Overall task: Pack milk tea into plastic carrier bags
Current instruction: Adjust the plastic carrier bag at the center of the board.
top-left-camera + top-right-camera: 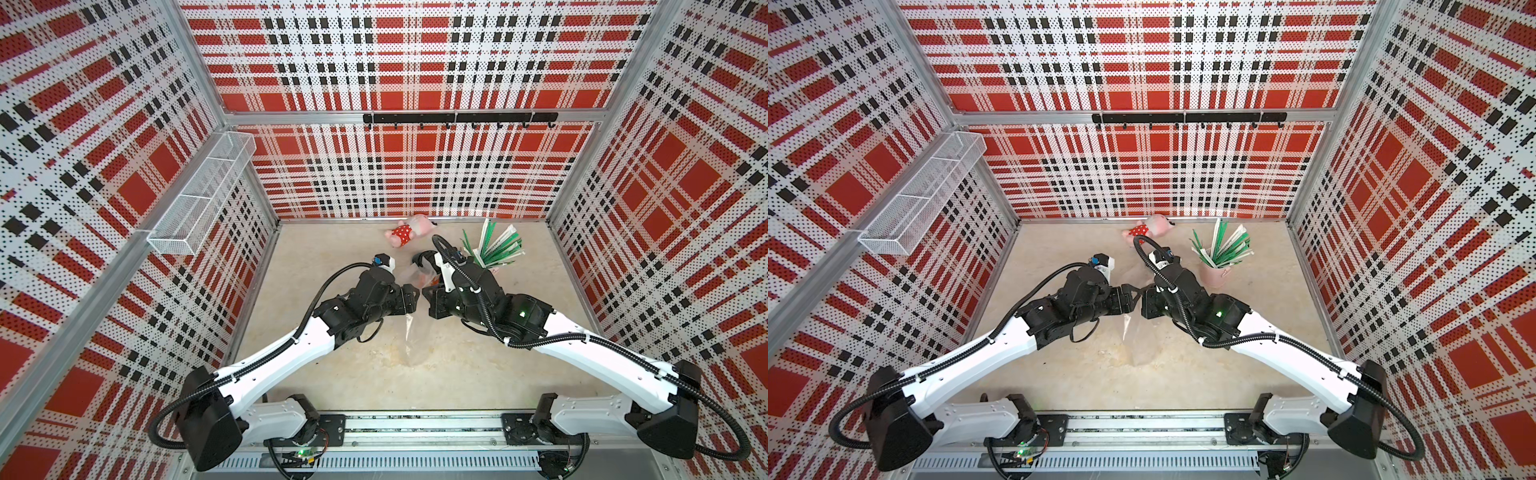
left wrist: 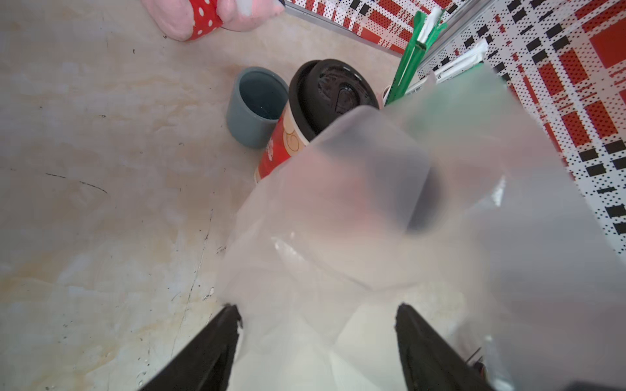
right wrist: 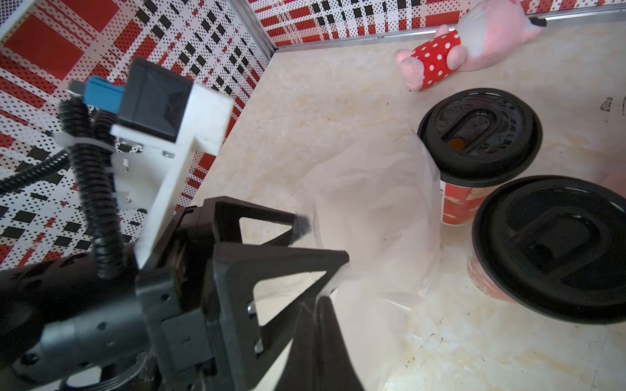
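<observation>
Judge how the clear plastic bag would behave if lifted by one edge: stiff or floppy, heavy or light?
Probably floppy: the plastic bag sags in crumpled folds where the right hand pinches its edge. Likely very light, since the film is thin enough for the table to show through. Its mouth would probably collapse unless held apart.

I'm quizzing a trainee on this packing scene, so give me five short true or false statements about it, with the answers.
1. Both red cups have black lids on. True.
2. The grey cup has a lid. False: it is open-topped.
3. The right hand is open. False: it is shut on the bag.
4. The toy wears red with white dots. True.
5. The straws lie flat on the table. False: they stand in a pink cup.
</observation>
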{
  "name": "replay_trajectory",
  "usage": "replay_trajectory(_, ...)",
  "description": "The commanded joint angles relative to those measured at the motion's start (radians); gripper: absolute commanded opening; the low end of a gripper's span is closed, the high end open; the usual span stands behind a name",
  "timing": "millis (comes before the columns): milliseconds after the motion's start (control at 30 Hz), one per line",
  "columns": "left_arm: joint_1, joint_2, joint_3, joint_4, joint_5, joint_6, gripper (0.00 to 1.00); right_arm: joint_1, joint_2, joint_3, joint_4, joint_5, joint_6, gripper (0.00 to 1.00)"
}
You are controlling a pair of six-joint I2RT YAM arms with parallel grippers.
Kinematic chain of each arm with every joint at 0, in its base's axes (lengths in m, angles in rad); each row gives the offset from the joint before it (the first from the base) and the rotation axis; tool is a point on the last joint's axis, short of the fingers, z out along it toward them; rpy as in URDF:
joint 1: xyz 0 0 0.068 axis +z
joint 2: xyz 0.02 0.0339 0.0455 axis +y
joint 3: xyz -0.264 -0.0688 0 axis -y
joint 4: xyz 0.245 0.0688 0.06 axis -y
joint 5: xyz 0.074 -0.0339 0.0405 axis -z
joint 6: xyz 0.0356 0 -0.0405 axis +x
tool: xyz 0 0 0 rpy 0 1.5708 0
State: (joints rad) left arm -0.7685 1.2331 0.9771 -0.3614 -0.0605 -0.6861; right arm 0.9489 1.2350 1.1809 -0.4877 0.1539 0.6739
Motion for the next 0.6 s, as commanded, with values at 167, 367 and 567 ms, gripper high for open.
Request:
replay_trajectory(167,0.029,-0.012,0.018,-0.011,0.007,0.027,0.54,0.001,-0.03,-0.022,0.006,0.021,-0.007,0.0)
replay_trajectory(367,0.083,-0.077,-0.029,0.009,0.046,0.016,0.36,-0.009,-0.044,-0.032,-0.006,0.011,-0.007,0.0)
replay_trajectory(567,0.099,-0.098,-0.041,0.004,0.056,0.017,0.29,-0.017,-0.048,-0.041,-0.007,0.003,-0.005,0.0)
